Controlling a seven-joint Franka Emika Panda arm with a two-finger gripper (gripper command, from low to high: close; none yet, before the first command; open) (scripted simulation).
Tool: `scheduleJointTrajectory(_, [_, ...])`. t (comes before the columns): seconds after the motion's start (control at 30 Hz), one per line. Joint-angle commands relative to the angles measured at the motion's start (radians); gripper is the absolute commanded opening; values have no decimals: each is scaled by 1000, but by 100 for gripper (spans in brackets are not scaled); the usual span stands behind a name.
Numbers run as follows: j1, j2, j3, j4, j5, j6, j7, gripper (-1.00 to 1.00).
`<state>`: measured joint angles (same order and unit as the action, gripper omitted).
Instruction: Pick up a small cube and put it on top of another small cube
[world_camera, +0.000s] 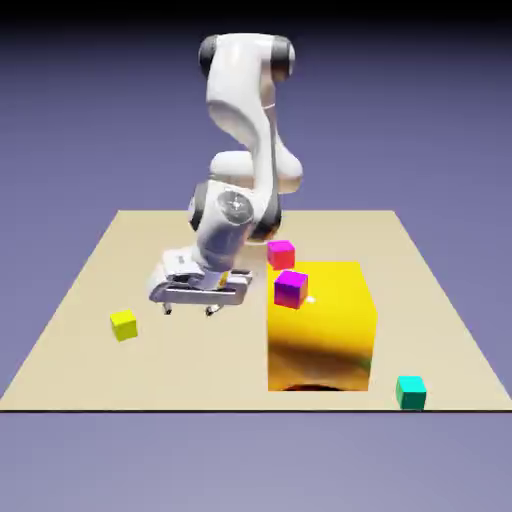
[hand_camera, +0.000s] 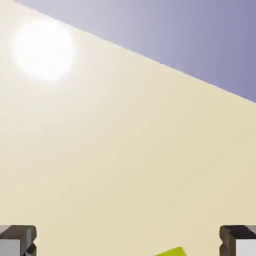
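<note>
The small bright yellow cube (world_camera: 123, 324) lies on the tan table (world_camera: 90, 370) toward the exterior view's left. My gripper (world_camera: 190, 310) hovers well above the table to the right of that cube, a short gap away. Its fingers stand wide apart, open, with nothing between them. In the hand view the two grey fingertips (hand_camera: 17, 241) sit at the bottom corners. A sliver of the yellow cube (hand_camera: 170, 251) pokes in at the bottom edge, right of the middle, and my gripper (hand_camera: 128, 244) is not around it.
A big yellow-orange block (world_camera: 320, 330) stands right of the hand, with a small purple cube (world_camera: 291, 288) on its top near corner. A pink-red cube (world_camera: 281, 253) sits behind it. A teal cube (world_camera: 410, 392) lies near the front right edge.
</note>
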<state>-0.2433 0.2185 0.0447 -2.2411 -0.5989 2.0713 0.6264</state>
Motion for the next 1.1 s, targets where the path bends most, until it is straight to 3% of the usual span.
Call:
scheduleJointTrajectory(0.0, [-12, 36, 2, 25, -27, -44, -5, 0])
scheduleJointTrajectory(0.5, [-237, 574, 105, 332, -359, -647, -107, 0])
scheduleJointTrajectory(0.67, [-318, 619, 47, 259, -420, -560, -81, 0])
scheduleJointTrajectory(0.7, [-318, 619, 47, 259, -420, -560, -81, -100])
scheduleJointTrajectory(0.8, [-270, 597, 85, 320, -363, -647, -119, -100])
scheduleJointTrajectory(1.07, [-42, 386, 75, 426, -50, -615, -8, -100])
